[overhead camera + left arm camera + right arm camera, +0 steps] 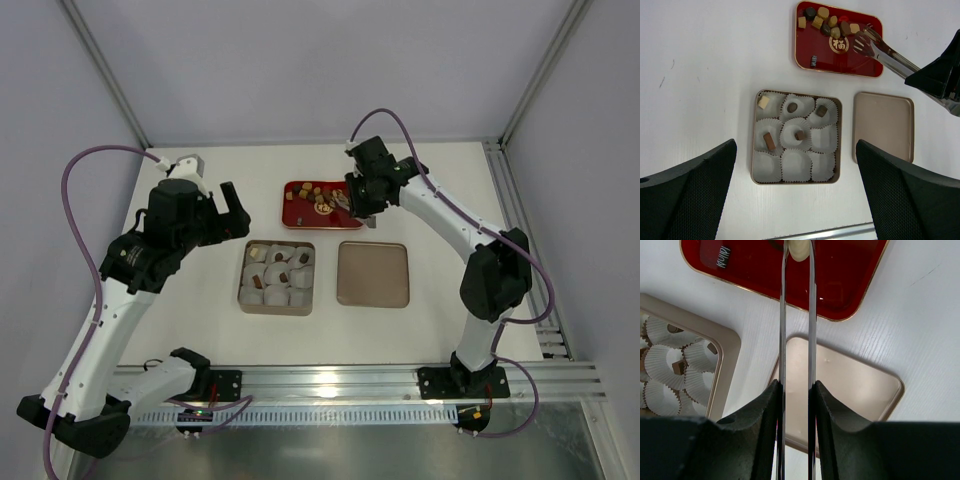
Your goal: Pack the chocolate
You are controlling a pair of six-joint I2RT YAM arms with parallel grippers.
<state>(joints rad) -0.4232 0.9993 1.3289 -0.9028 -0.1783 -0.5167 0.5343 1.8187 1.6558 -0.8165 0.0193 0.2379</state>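
Loose chocolate pieces point(827, 25), dark brown, tan-gold and cream, lie at the far end of the red tray point(805, 55). Several more pieces sit in white paper cups in the tan tin point(754, 150), among them a cream one point(763, 102) and a brown bar point(769, 141). My right gripper point(796, 387) is shut on metal tongs point(782, 315). The tong tips pinch a cream piece point(799, 250) over the red tray point(850, 285). My left gripper point(796, 195) is open and empty, high up by the tin's far-left corner.
The tin's tan lid point(883, 125) lies flat to the right of the tin, under the tongs' shafts in the right wrist view point(850, 385). A small dark packet point(813, 61) lies in the tray's near-left corner. An aluminium rail point(330, 380) runs along the table's near edge.
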